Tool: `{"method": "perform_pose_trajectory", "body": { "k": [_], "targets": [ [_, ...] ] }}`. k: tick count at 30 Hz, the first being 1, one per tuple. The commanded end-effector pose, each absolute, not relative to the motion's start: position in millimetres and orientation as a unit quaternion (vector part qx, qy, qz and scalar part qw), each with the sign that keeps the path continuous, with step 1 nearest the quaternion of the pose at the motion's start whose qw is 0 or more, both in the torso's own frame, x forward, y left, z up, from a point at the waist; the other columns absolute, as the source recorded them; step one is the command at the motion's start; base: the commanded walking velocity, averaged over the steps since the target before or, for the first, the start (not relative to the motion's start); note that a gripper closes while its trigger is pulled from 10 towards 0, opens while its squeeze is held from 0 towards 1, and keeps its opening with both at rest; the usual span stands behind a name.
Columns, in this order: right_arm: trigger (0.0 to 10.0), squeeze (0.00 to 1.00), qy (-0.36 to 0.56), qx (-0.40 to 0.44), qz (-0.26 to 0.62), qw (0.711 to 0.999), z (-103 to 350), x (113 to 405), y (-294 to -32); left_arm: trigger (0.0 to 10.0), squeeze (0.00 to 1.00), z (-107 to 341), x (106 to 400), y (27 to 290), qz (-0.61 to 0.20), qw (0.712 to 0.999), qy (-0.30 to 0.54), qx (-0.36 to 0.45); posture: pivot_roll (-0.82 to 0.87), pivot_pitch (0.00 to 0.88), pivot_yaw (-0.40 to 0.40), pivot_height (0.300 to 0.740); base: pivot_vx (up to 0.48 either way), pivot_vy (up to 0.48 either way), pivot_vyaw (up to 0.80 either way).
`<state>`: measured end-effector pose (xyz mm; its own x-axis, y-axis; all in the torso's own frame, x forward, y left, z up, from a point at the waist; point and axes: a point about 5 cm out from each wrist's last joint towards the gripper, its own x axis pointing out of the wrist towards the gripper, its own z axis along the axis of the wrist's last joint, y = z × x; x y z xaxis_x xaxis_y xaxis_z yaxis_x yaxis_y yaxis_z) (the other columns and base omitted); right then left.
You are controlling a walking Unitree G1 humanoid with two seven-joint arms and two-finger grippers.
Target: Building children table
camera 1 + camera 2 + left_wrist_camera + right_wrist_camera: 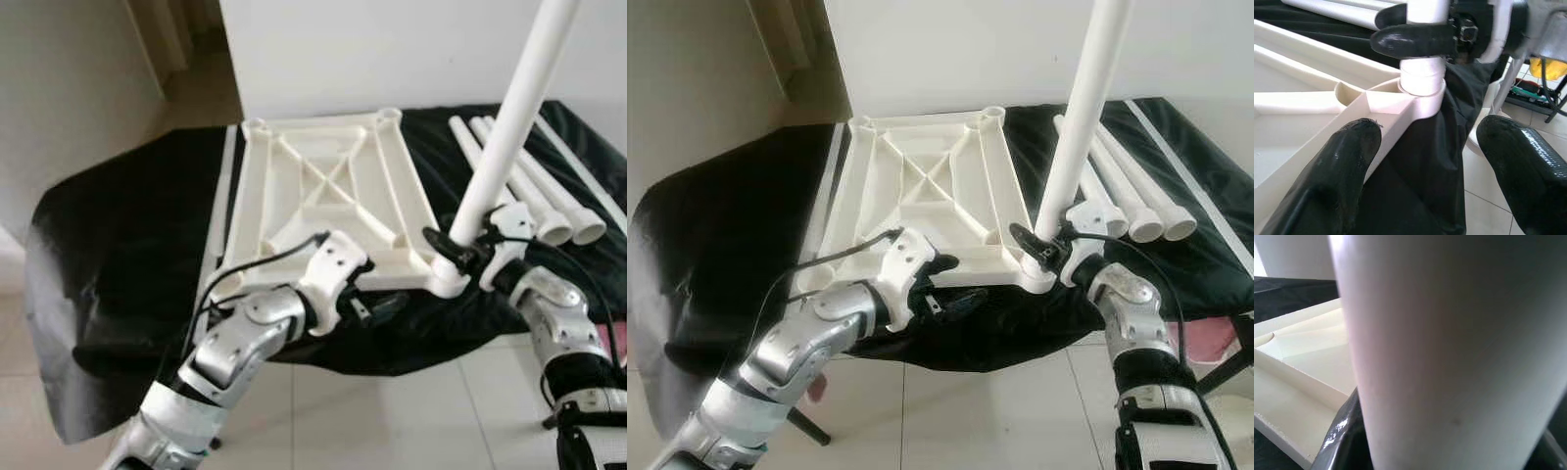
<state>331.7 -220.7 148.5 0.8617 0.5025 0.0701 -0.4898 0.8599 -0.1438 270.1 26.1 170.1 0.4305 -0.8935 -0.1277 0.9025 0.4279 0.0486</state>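
A white plastic tabletop (323, 196) lies upside down on a black cloth, its ribs and corner sockets facing up. A white table leg (509, 127) stands tilted in the near right corner socket (1422, 93). My right gripper (453, 247) is shut on the leg just above the socket; the right wrist view has the leg (1449, 352) close up, with the tabletop (1298, 362) beyond it. My left gripper (377, 305) is open at the tabletop's near edge, left of that corner. Its fingers (1352, 147) are spread wide and hold nothing.
Three spare white legs (534, 196) lie side by side on the black cloth (118, 245) to the right of the tabletop. A thin white strip (223, 196) runs along the tabletop's left side. A white wall stands behind, and tiled floor (392, 411) lies in front.
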Motion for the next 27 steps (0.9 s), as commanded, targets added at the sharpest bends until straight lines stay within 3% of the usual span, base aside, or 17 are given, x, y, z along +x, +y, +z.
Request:
{"method": "perform_pose_trajectory", "body": {
  "k": [1, 9, 18, 27],
  "targets": [
    [10.0, 0.00, -0.017, -0.056, 0.222, 0.973, 129.1, 325.5, -216.9, 10.0, 0.00, 169.0, 268.7, 27.7, -0.561, 0.825, 0.047, 0.056, -0.09, 0.000, 0.042, 0.740, 0.000, 0.000, 0.00],
    [10.0, 0.00, -0.008, -0.083, 0.140, 0.987, 120.5, 319.1, -208.5, 10.0, 0.00, 167.6, 267.4, 27.0, -0.566, 0.821, 0.050, 0.057, -0.10, 0.000, 0.045, 0.740, 0.000, 0.000, 0.00],
    [10.0, 0.00, 0.018, -0.022, -0.019, 0.999, 111.2, 305.4, -190.8, 10.0, 0.00, 166.9, 266.4, 24.7, -0.573, 0.816, 0.052, 0.056, -0.12, 0.000, 0.044, 0.740, 0.000, 0.000, 0.00],
    [10.0, 0.00, 0.036, 0.023, -0.041, 0.998, 104.1, 299.6, -174.1, 10.0, 0.00, 166.7, 265.9, 24.7, -0.576, 0.814, 0.052, 0.056, -0.12, 0.000, 0.047, 0.740, 0.000, 0.000, 0.00]
  ]
}}
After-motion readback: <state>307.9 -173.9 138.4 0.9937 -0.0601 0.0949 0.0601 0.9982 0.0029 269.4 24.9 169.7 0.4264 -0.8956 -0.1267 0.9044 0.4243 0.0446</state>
